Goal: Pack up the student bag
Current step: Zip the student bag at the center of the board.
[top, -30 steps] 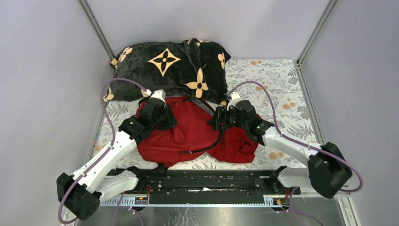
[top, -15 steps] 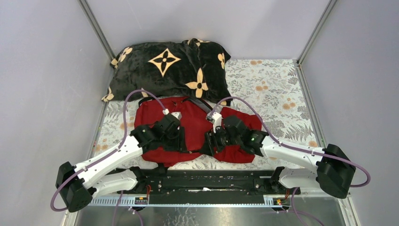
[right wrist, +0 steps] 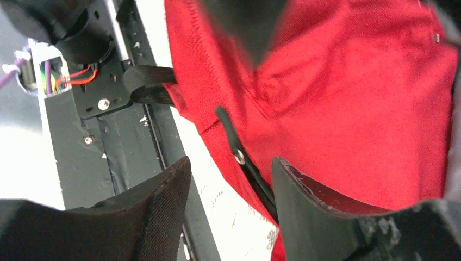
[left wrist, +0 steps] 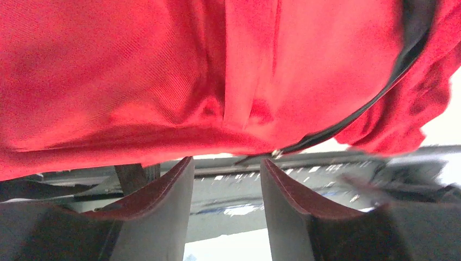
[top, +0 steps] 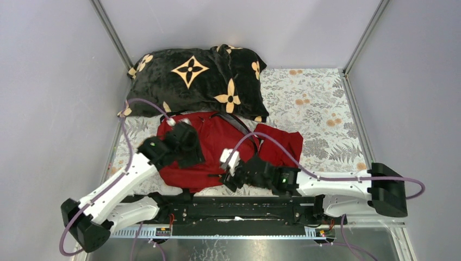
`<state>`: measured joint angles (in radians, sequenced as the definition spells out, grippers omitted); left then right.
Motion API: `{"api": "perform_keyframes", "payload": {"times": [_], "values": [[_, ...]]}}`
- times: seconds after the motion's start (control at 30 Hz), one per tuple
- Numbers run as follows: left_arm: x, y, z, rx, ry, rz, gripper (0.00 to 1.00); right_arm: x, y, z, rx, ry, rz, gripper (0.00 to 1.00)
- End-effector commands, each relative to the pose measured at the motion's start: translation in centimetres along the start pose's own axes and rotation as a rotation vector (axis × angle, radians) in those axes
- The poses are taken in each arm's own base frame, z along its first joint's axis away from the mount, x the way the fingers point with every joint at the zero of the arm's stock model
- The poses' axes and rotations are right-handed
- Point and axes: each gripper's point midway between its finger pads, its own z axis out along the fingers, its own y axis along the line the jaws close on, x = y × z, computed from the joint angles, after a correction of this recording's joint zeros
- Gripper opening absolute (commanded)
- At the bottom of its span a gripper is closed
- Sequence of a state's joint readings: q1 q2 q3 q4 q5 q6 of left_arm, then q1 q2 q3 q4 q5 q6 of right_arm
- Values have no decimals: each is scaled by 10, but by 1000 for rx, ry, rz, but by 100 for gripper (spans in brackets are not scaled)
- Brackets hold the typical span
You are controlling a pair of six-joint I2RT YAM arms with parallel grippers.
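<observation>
The left gripper [left wrist: 225, 166] hangs over the 9 o'clock side of the student bag [top: 217, 142] with its fingers apart and empty. The bag lies at 6 o'clock of the black blanket [top: 195, 76]. At the bag's 6 o'clock edge, the right gripper [right wrist: 231, 163] is also parted and grips nothing.

Open right end effector [right wrist: 231, 166] straddles the black zipper [right wrist: 239, 157] on the student bag [right wrist: 348, 109], apparently untouched.

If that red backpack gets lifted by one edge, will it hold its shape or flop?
Probably floppy: the student bag lies flat and creased, so it should sag and drape. It looks nearly empty, so likely light for its size. Its black strap may dangle and snag.
</observation>
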<state>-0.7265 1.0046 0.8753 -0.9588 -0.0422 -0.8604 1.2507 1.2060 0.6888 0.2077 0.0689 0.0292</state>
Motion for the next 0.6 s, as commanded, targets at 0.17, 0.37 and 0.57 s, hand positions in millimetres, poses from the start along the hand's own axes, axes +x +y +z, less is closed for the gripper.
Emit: {"api": "perform_keyframes", "payload": {"times": [0.17, 0.37, 0.57], "values": [[-97, 66, -91, -236, -435, -231, 56, -32, 27, 43, 68, -132, -487, 69], [-95, 68, -89, -202, -477, -248, 56, -22, 20, 64, 159, -116, -596, 67], [-83, 77, -70, -239, -424, -258, 57, -15, 13, 78, 217, -102, -630, 48]]}}
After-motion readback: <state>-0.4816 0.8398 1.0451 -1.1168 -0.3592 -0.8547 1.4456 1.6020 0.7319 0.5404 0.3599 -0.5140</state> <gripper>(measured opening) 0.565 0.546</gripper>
